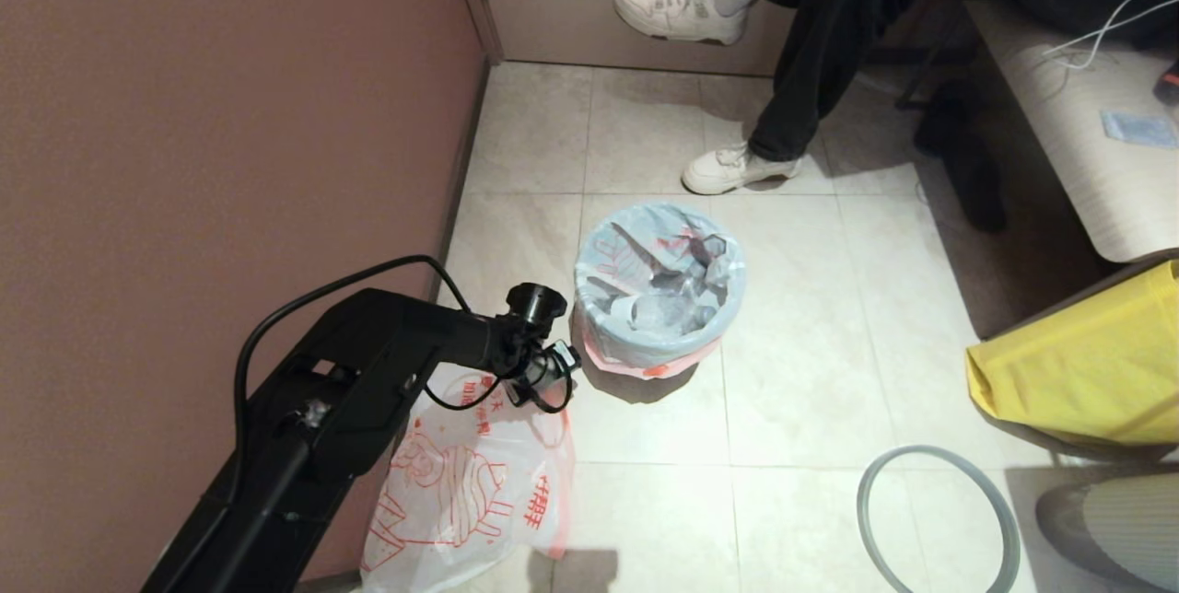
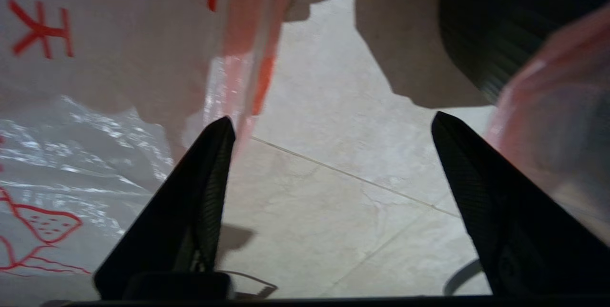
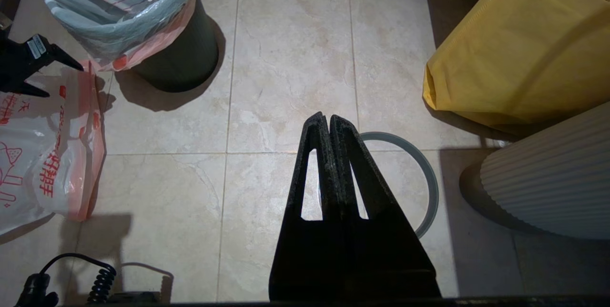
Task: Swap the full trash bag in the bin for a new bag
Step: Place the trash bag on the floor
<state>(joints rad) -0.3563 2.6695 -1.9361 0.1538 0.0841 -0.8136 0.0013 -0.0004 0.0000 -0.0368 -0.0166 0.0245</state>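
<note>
Left hand, jaws spread wide and empty, is hovering between the new bag and the bin, beside the full trash bag. Removal step is seemingly starting; next move is needing a pinch on that overhanging pink edge. Right hand is sitting shut above the grey ring.

Indoor room corner, looks like a home or lounge space. I'm over a beige tiled floor, mauve wall on my left, upholstered bench far right with a seated person's legs in white sneakers.
</note>
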